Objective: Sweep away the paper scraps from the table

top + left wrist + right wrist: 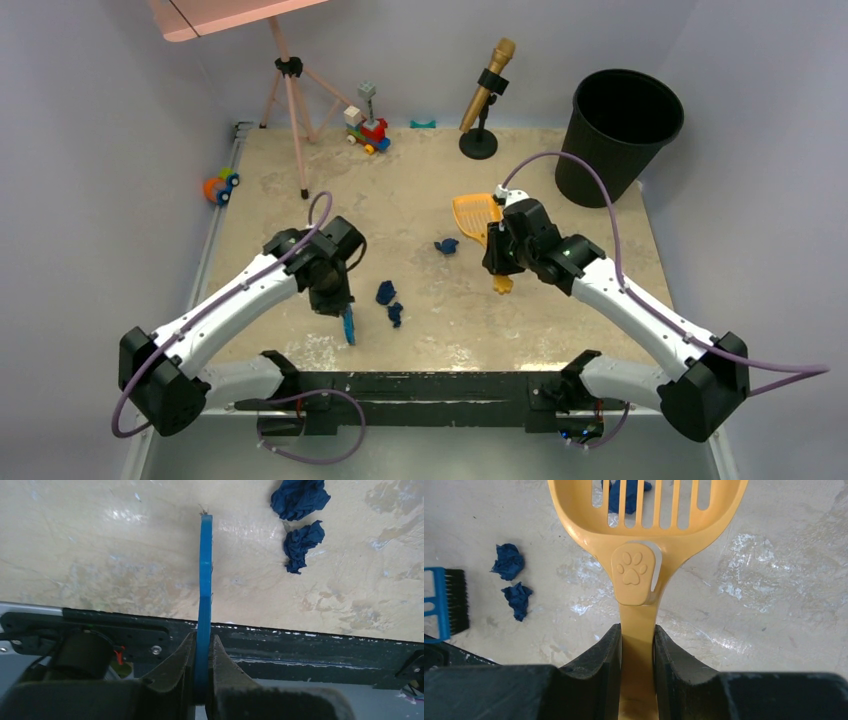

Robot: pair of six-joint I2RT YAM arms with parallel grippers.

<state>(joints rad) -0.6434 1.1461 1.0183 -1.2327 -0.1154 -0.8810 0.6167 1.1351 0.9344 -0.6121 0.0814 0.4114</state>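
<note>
Left hand (202, 641) grips brush (205, 570) | right hand (637, 636) grips scoop (634, 575) | paper scraps (388, 292) between them

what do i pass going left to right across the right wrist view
blue brush → two navy paper scraps → orange scoop, its handle clamped in the right gripper. a third scrap shows through the scoop's slots and overlaps it, so it's left out

A black bin (625, 130) and a gold microphone (487, 85) stand past the right hand (497, 262). A toy car (220, 186) sits far from the left hand (338, 305).
</note>
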